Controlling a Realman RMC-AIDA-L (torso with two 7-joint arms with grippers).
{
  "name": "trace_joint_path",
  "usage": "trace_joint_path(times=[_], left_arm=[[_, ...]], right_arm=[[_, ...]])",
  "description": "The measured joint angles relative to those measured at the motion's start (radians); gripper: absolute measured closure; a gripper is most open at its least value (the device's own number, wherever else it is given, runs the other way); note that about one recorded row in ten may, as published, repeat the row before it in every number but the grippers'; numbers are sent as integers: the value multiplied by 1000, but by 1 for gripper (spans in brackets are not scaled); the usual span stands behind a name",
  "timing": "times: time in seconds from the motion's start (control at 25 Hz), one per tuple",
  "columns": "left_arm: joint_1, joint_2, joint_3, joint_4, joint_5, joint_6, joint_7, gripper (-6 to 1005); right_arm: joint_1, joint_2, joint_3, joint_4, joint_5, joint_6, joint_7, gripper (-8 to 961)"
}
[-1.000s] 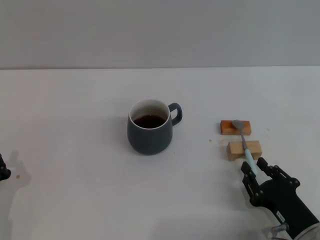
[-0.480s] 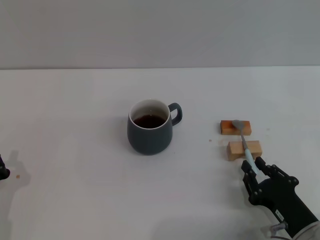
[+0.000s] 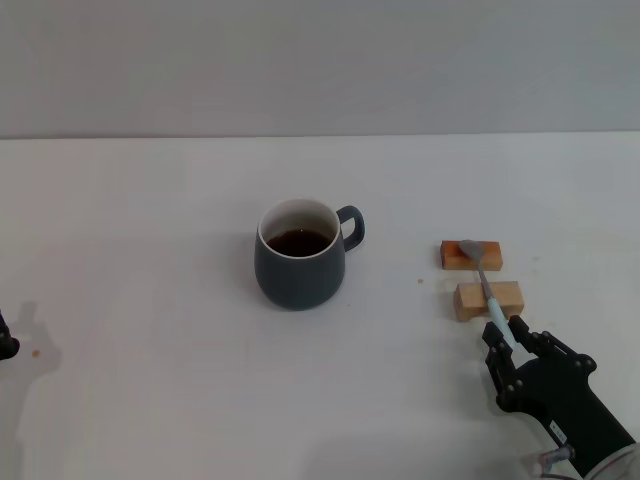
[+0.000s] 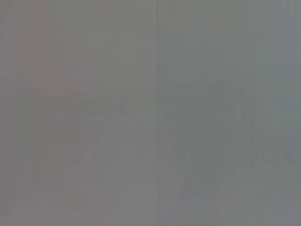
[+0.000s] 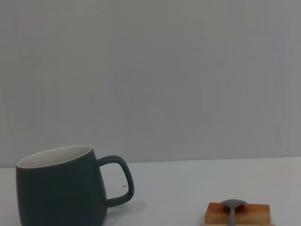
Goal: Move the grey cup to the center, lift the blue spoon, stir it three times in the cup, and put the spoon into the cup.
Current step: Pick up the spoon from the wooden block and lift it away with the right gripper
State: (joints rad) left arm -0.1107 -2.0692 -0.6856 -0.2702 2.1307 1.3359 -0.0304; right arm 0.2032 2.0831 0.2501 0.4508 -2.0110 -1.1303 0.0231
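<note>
Near the table's (image 3: 150, 220) front right corner, the right gripper (image 3: 503, 338) is open around the blue spoon's (image 3: 487, 289) handle across two wooden blocks (image 3: 487, 300); the grey cup (image 3: 299, 254) stands mid-table.

Grey cup (image 3: 299, 260) upright, holding dark liquid; blue spoon (image 3: 487, 288) lies across 2 blocks (image 3: 487, 299).

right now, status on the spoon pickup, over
Right gripper at the blue spoon handle end, fingers either side. Spoon lies across two wooden blocks. Grey cup centered, upright. Left gripper parked at table edge. Path to cup clear.
</note>
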Motion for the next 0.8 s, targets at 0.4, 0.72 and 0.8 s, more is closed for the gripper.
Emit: trace_joint_path(times=[0.4, 0.72, 0.8], left_arm=[[-1, 0, 2, -3, 0, 0, 2, 1001], [-1, 0, 2, 0, 0, 2, 1, 1001], [-1, 0, 2, 1, 0, 2, 0, 1001]], right_arm=[[0, 0, 0, 1, 1, 0, 0, 683], [-17, 0, 12, 10, 7, 5, 0, 758], [-18, 0, 12, 12, 8, 3, 0, 795]])
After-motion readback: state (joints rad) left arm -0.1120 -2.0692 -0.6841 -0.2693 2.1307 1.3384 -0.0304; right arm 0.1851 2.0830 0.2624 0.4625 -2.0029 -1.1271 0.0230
